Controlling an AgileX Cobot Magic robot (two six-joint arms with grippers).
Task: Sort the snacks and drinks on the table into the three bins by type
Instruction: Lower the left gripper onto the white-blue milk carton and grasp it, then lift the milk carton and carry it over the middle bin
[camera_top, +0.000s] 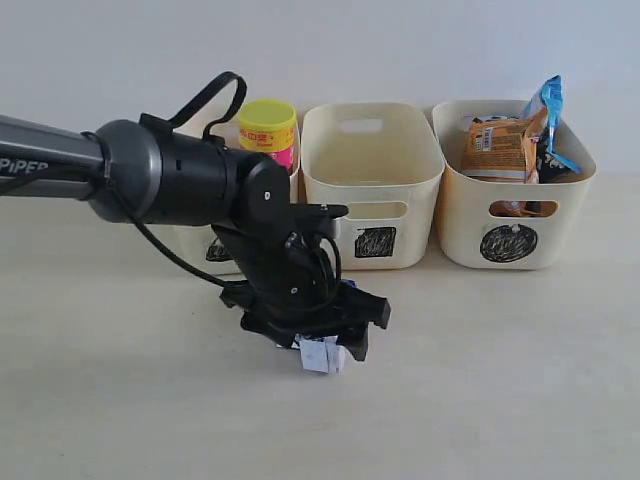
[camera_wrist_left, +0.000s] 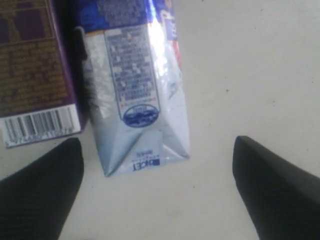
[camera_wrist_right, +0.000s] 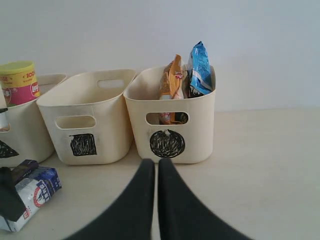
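Hovering over the blue-and-white drink carton (camera_wrist_left: 135, 95), which lies flat on the table (camera_wrist_left: 250, 75) just beside the purple carton (camera_wrist_left: 35, 65) near the square-marked bin (camera_top: 420, 190), the left gripper (camera_wrist_left: 156, 150), jaws wide apart, should descend centred, avoiding that neighbour, before closing.

Arm (camera_top: 50, 160): white lettering "PiPER".
Left bin (camera_wrist_right: 30, 135): black mark, partly cut off.
Middle bin (camera_wrist_right: 110, 125): black scribbled square.
Right bin (camera_wrist_right: 200, 135): black scribbled circle.
Canister (camera_wrist_right: 17, 82): "100" in red.
Purple carton (camera_wrist_left: 30, 65): barcode; remaining print illegible.
White carton (camera_wrist_left: 135, 100): fine print illegible.
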